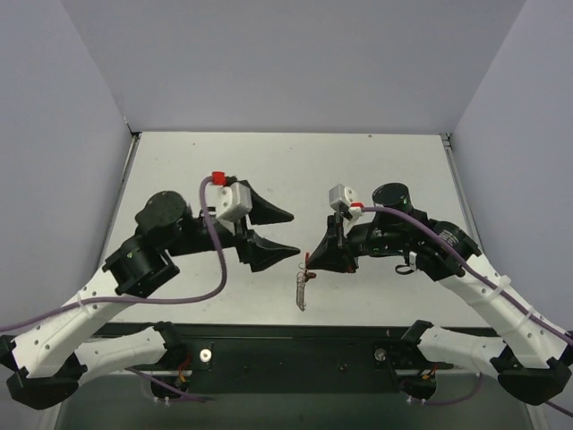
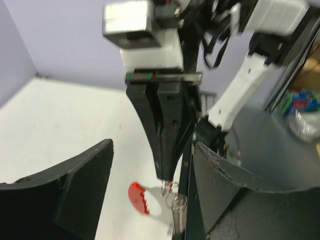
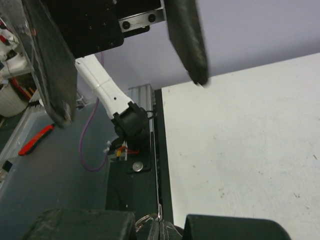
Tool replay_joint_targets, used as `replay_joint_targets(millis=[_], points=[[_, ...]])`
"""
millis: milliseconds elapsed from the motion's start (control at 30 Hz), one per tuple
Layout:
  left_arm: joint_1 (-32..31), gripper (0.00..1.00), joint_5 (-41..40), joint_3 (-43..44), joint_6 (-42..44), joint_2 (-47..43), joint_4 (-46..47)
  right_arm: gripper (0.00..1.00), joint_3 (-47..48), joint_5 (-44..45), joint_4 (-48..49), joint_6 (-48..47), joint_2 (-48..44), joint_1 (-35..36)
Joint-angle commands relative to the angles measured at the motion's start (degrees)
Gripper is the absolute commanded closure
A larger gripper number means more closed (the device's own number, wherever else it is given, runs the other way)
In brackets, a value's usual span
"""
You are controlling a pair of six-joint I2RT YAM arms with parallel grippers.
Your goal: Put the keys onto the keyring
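Observation:
My right gripper (image 1: pixel 310 261) is shut on the keyring (image 1: pixel 303 288), which hangs from its tips above the table. In the left wrist view the keyring's red loop (image 2: pixel 136 198) swings out to the left, and a bunched silver chain (image 2: pixel 177 212) dangles beside it. A thin silver strip (image 3: pixel 160 190) runs out from the shut right gripper (image 3: pixel 160 229), next to a small wire ring (image 3: pixel 145 220). I cannot tell the keys from the chain in that bunch. My left gripper (image 1: pixel 286 235) is open, just left of the right gripper, with nothing between its fingers (image 2: pixel 80 185).
The white table (image 1: pixel 376 170) is walled by grey panels at the back and both sides. A black base rail (image 1: pixel 295 354) runs along the near edge under both arms. A purple cable (image 1: pixel 210 260) loops off the left wrist.

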Motion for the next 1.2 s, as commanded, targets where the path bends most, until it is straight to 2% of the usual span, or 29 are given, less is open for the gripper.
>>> replay_joint_targets(millis=[0, 67, 200, 367, 600, 633, 800, 933, 1167], points=[[-0.05, 0.24, 3.17, 9.89, 7.11, 8.01, -27.97, 1.00, 6.90, 5.28, -11.78, -7.21, 2.73, 2.87], [0.04, 0.25, 3.61, 11.50, 9.83, 11.09, -31.34, 1.00, 8.59, 8.36, -14.34, -8.19, 4.66, 4.71], [-0.22, 0.35, 6.59, 12.65, 11.16, 14.61, -35.40, 1.00, 11.84, 14.77, -19.27, -9.77, 8.09, 8.32], [-0.57, 0.48, 7.29, 11.07, 12.03, 15.93, -35.32, 1.00, 12.20, 14.61, -19.54, -10.39, 9.76, 8.95], [-0.75, 0.46, 9.23, 8.17, 10.89, 14.53, -31.10, 1.00, 12.28, 14.17, -19.19, -10.91, 9.33, 8.95], [-0.84, 0.42, 9.06, 6.51, 10.46, 14.18, -29.96, 1.00, 11.76, 14.00, -18.76, -10.83, 9.06, 8.95], [-0.92, 0.38, 9.32, 0.79, 7.73, 10.05, -18.80, 1.00, 9.39, 12.24, -14.62, -9.95, 6.34, 8.24], [-0.84, 0.39, 8.71, -1.68, 5.36, 8.55, -14.22, 1.00, 8.68, 10.93, -13.22, -9.07, 5.90, 8.07], [-0.84, 0.50, 8.35, -3.09, 3.42, 8.81, -9.74, 1.00, 8.16, 9.60, -12.16, -8.46, 5.55, 8.07]])
